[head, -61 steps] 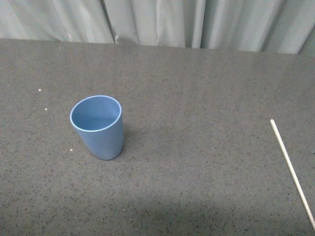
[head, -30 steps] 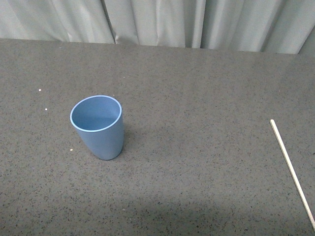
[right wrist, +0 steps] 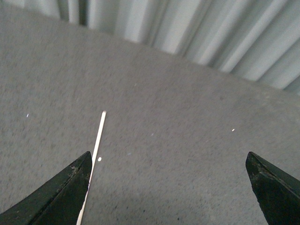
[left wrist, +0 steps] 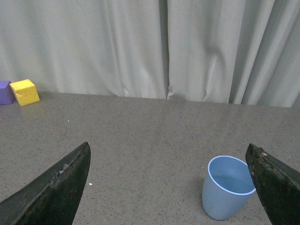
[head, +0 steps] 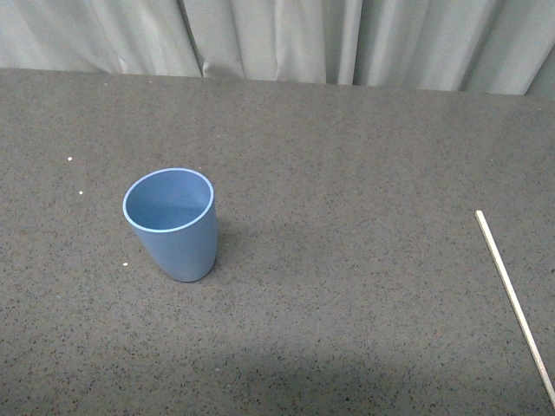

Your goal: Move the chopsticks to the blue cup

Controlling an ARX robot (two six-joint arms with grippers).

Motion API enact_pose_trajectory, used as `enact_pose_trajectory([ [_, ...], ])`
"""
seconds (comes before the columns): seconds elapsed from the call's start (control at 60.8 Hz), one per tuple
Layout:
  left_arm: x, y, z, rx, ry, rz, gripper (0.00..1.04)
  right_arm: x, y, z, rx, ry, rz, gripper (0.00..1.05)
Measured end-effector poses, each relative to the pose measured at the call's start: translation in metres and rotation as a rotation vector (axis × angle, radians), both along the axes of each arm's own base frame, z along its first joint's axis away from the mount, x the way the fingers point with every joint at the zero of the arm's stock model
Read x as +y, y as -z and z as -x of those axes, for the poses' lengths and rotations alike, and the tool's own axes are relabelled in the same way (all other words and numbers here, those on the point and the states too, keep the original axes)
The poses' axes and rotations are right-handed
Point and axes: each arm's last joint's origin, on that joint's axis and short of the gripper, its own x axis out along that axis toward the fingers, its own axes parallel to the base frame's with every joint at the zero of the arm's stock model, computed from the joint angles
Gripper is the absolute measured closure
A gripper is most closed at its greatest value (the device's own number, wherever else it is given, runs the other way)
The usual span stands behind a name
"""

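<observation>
Standing upright on a speckled grey table (head: 347,156), the matte blue cup (head: 171,224) tapers to a rounded base. The thin cream chopstick lies flat, well to its right. The left gripper (left wrist: 164,187) gapes wide, with the cup near one fingertip. The right gripper (right wrist: 166,192) is equally spread, and the stick runs beside one finger, its near end cut off.

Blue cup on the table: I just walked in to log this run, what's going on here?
Nothing is held yet. The blue cup stands upright and empty on the table; the chopstick lies flat well to its right. The left gripper, open, faces the cup, and the right gripper, open, faces the chopstick. Neither touches anything.
</observation>
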Motion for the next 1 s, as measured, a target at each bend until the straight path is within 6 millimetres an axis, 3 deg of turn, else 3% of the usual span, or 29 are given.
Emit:
enact_pose_trajectory([
  [0.214,0.000,0.000,0.000,0.000,0.000,0.000,0.07,-0.001,0.010,-0.064,0.361,-0.041,-0.081,0.09],
  [0.461,0.000,0.000,0.000,0.000,0.000,0.000,0.07,0.005,0.037,-0.121,0.620,-0.005,-0.124,0.09],
  [0.708,0.000,0.000,0.000,0.000,0.000,0.000,0.07,0.011,0.067,-0.161,0.772,0.059,-0.193,0.09],
  [0.938,0.000,0.000,0.000,0.000,0.000,0.000,0.07,0.018,0.087,-0.187,0.856,0.101,-0.232,0.09],
  [1.004,0.000,0.000,0.000,0.000,0.000,0.000,0.07,0.019,0.090,-0.190,0.868,0.113,-0.233,0.16],
])
